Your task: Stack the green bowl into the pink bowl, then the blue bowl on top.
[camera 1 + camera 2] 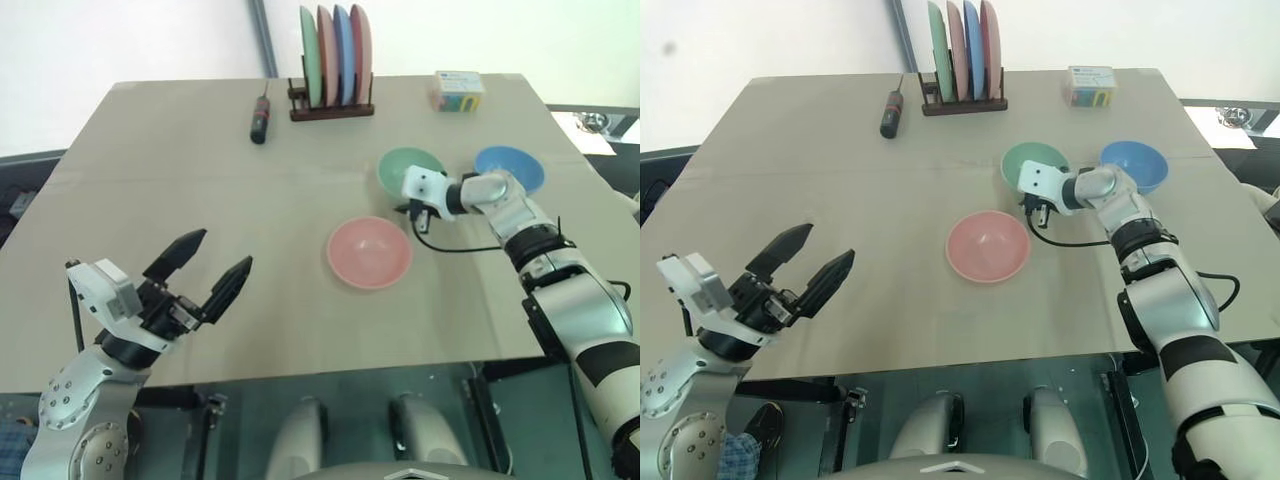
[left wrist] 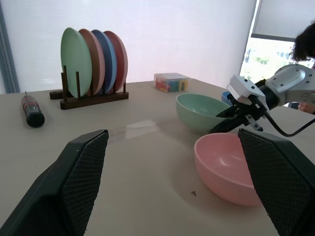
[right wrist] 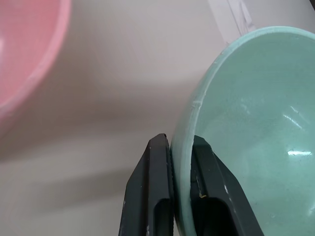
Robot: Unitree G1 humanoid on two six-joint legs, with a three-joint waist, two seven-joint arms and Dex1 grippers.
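While the three bowls sit apart on the table [image 1: 200, 150], nothing is stacked.
Right gripper [image 3: 180, 147]: pinches the rim of the green bowl [image 1: 400, 165], one finger outside the wall and one inside, at the edge facing the pink bowl.
Green bowl: rests on the table, between the pink bowl [image 1: 369, 252] and the blue bowl [image 1: 518, 162], touching neither.
Pink bowl: empty, nearer the robot than the other two, just beside the right gripper.
Blue bowl: empty, on the far right of the table, partly behind the right arm.
Left gripper [image 1: 205, 268]: fingers spread wide, holding nothing, over the near left edge of the table, well apart from the bowls.
Far edge: a rack of plates [image 1: 334, 50], a screwdriver [image 1: 261, 119] left of it, a small box [image 1: 457, 91] to the right.
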